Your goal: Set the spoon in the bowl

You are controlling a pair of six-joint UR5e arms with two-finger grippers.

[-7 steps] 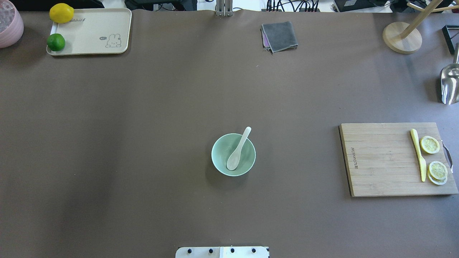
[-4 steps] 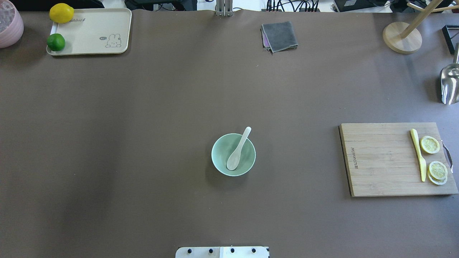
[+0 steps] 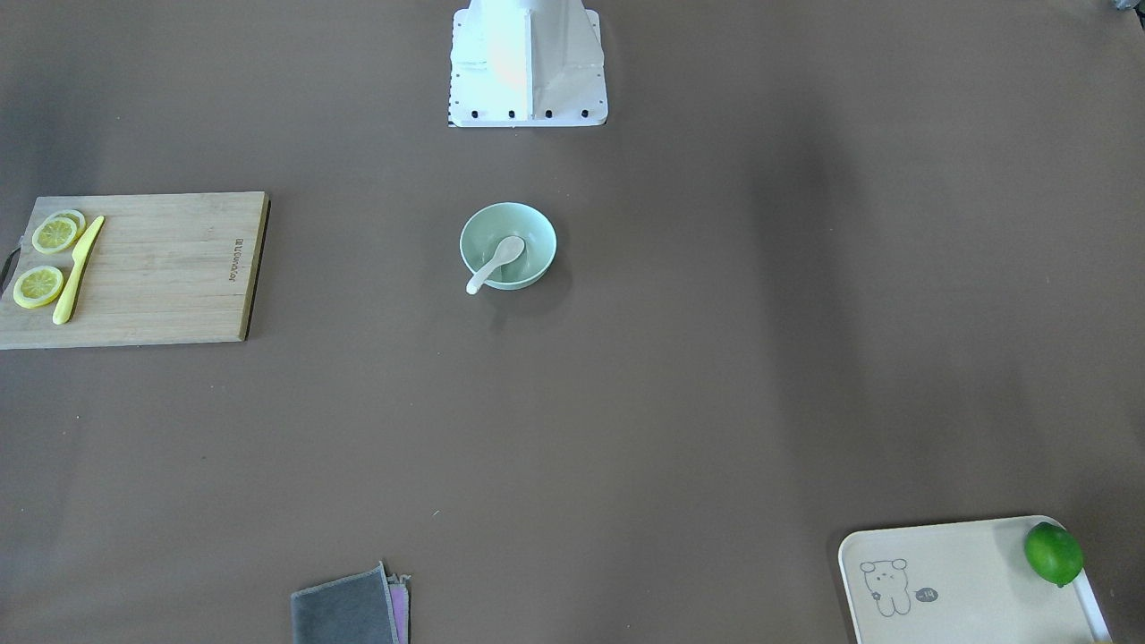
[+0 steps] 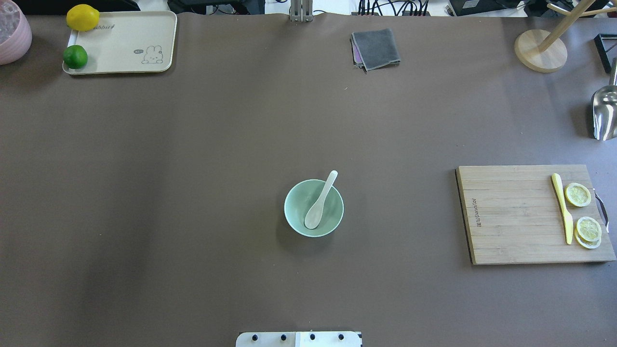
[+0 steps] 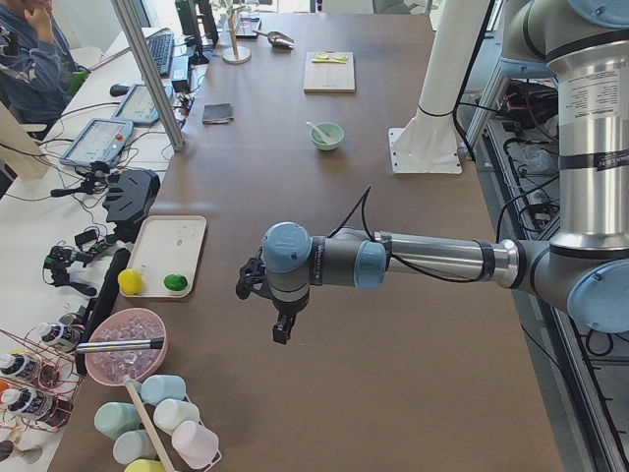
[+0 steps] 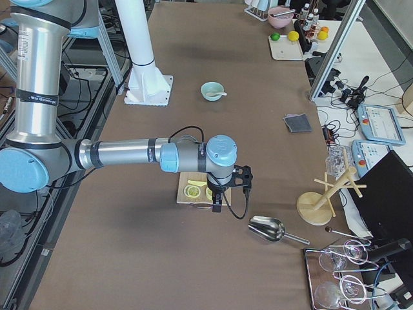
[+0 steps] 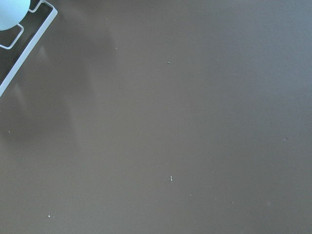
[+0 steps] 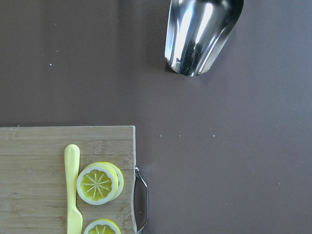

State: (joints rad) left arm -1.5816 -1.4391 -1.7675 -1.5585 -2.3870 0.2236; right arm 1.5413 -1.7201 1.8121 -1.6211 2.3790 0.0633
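The white spoon (image 4: 319,205) lies in the mint-green bowl (image 4: 295,205) at the table's middle, scoop on the bottom and handle over the far right rim. Both also show in the front-facing view, spoon (image 3: 496,261) and bowl (image 3: 537,240). Neither gripper shows in the overhead or front-facing view. The left gripper (image 5: 280,329) hangs over the table's left end, far from the bowl (image 5: 328,140). The right gripper (image 6: 216,205) hangs just past the cutting board at the right end. I cannot tell whether either is open or shut.
A wooden cutting board (image 4: 511,217) with a yellow knife (image 4: 561,207) and lemon slices lies at right. A metal scoop (image 4: 605,113) and wooden stand (image 4: 540,50) are far right. A grey cloth (image 4: 376,48) and cream tray (image 4: 120,43) with lemon and lime sit at the back.
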